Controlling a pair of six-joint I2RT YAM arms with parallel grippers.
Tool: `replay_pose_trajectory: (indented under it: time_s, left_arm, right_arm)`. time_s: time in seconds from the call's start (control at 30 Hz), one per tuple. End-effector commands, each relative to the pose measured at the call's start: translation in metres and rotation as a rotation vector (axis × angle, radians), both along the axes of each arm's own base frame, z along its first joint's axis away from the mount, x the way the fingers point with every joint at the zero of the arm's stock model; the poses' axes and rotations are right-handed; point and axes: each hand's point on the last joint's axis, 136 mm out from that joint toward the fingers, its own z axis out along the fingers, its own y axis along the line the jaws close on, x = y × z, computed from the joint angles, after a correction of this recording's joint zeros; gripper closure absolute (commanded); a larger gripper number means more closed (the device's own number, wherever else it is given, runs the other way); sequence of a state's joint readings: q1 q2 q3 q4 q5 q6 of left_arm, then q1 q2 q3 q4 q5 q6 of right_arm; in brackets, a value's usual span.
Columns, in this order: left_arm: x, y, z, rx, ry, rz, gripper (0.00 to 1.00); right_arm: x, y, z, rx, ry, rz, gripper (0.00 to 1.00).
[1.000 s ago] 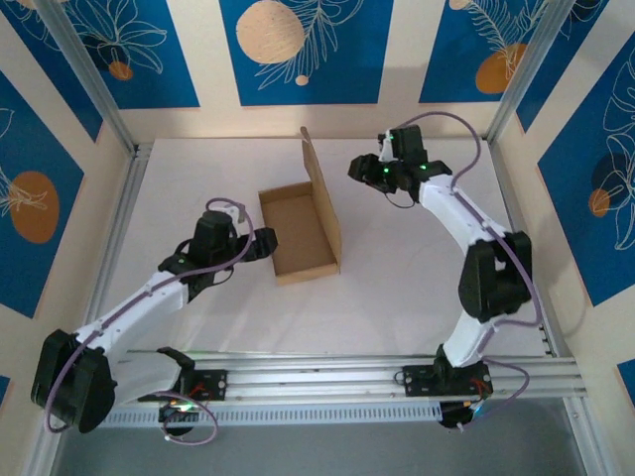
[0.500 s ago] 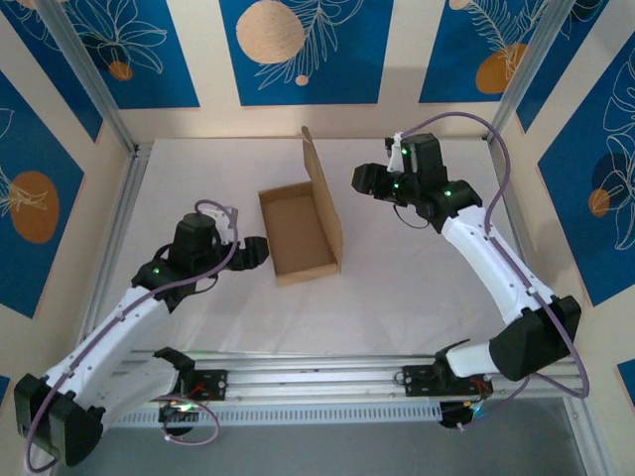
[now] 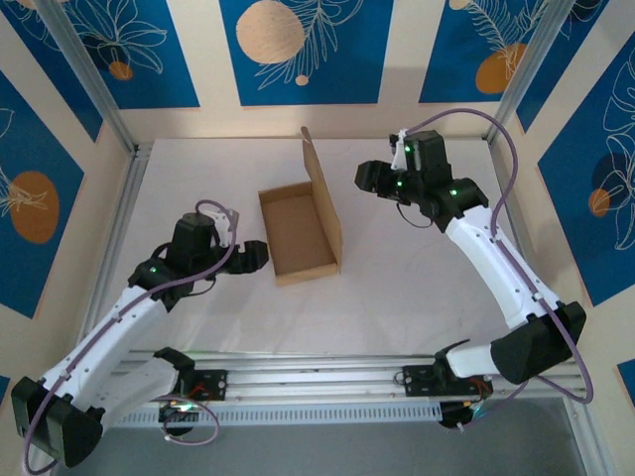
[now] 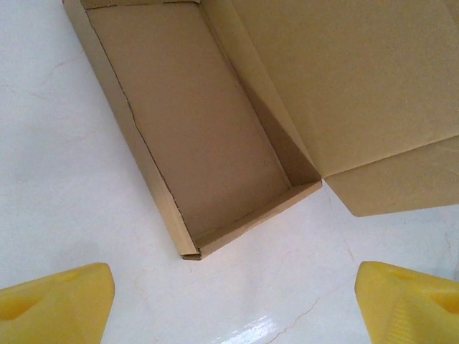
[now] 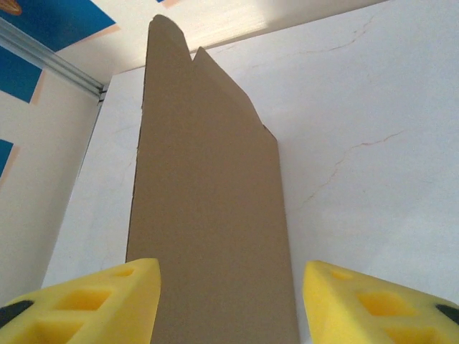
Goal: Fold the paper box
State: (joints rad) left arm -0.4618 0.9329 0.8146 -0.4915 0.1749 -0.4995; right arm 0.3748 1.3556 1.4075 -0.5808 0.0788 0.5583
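The paper box [image 3: 298,236] is a shallow brown cardboard tray in the middle of the white table, its lid [image 3: 323,198] standing upright along the right side. My left gripper [image 3: 254,256] hovers just left of the tray's near left corner, open, apart from the cardboard. In the left wrist view the tray [image 4: 193,122] and the lid's inner face [image 4: 344,79] lie ahead of the left gripper [image 4: 233,308], with bare table between its yellow fingertips [image 4: 57,304]. My right gripper [image 3: 368,179] stands to the right of the lid, open. The right wrist view has the lid's outer face [image 5: 208,215] ahead of the right gripper [image 5: 233,304].
The white table [image 3: 417,268] is fenced by aluminium rails [image 3: 119,228] on the left and at the front. Blue patterned walls close in the back and sides. Bare table lies right of the lid and in front of the tray.
The left gripper has drawn back a little to the left and nearer, away from the tray. The right arm has swung its elbow outward to the right, and its gripper has opened wider.
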Motion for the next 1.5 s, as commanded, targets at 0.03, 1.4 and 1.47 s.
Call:
replay_pose_trajectory:
  time_s: [0.03, 1.4, 1.47]
  left_arm:
    - [0.006, 0.003, 0.016, -0.004, -0.019, 0.03, 0.13]
    - [0.017, 0.003, 0.016, 0.033, -0.039, 0.027, 0.11]
    - [0.021, 0.004, 0.014, 0.053, -0.037, 0.028, 0.11]
  right_arm:
    - [0.012, 0.014, 0.007, -0.014, -0.003, 0.066, 0.41]
    - [0.054, 0.082, -0.069, -0.719, 0.112, 0.346, 0.06]
    - [0.056, 0.087, -0.078, -0.77, 0.112, 0.36, 0.09]
